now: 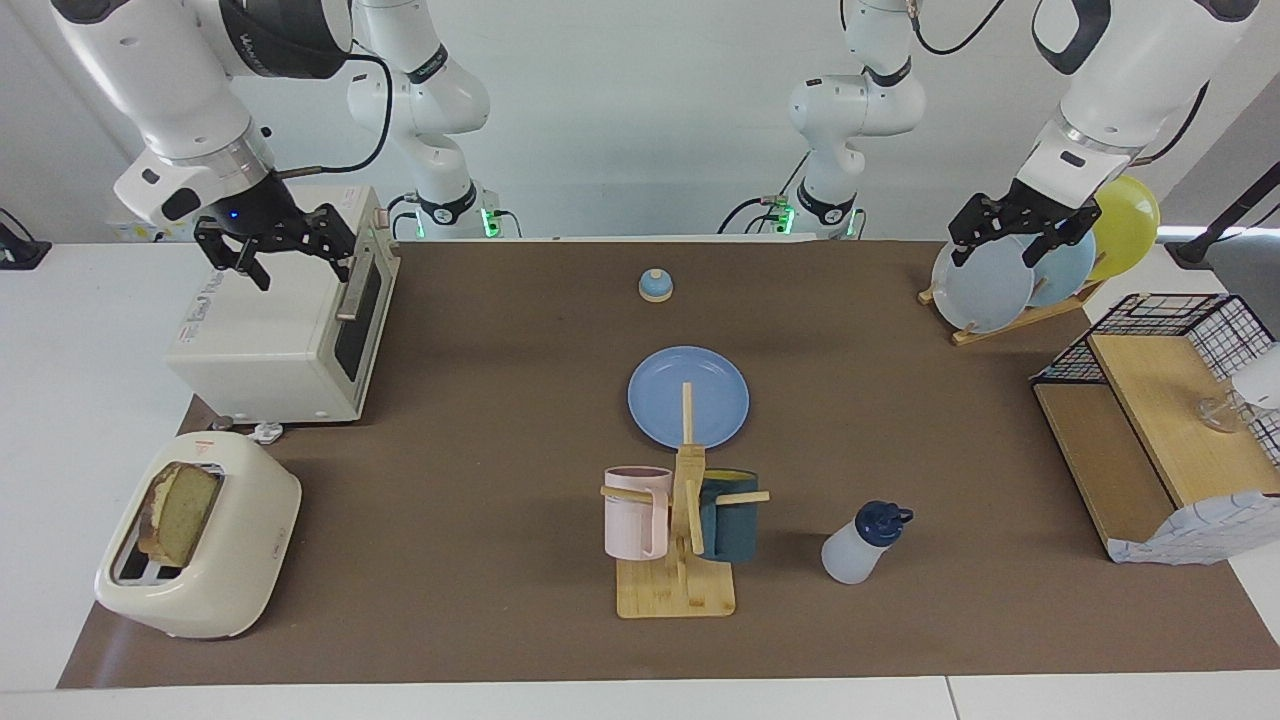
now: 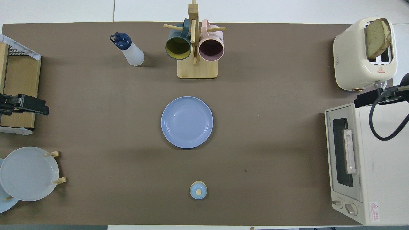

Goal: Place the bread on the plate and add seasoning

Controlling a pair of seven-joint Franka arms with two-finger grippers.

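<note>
The bread [image 1: 180, 515] stands upright in a slot of the cream toaster [image 1: 215, 570] at the right arm's end of the table; it also shows in the overhead view [image 2: 377, 36]. The blue plate [image 1: 660, 400] lies flat and bare at the table's middle [image 2: 187, 122]. The seasoning bottle [image 1: 862, 545] stands farther from the robots than the plate, toward the left arm's end [image 2: 129, 51]. My right gripper [image 1: 300, 262] hangs open and empty over the toaster oven [image 1: 280, 340]. My left gripper [image 1: 1000, 248] hangs open and empty over the wire and wood shelf.
A wooden mug tree [image 1: 680, 580] with a pink and a teal mug stands between plate and table edge, beside the bottle. A small blue-topped bell [image 1: 655, 286] sits nearer to the robots than the plate. A wire and wood shelf [image 1: 1150, 430] stands at the left arm's end.
</note>
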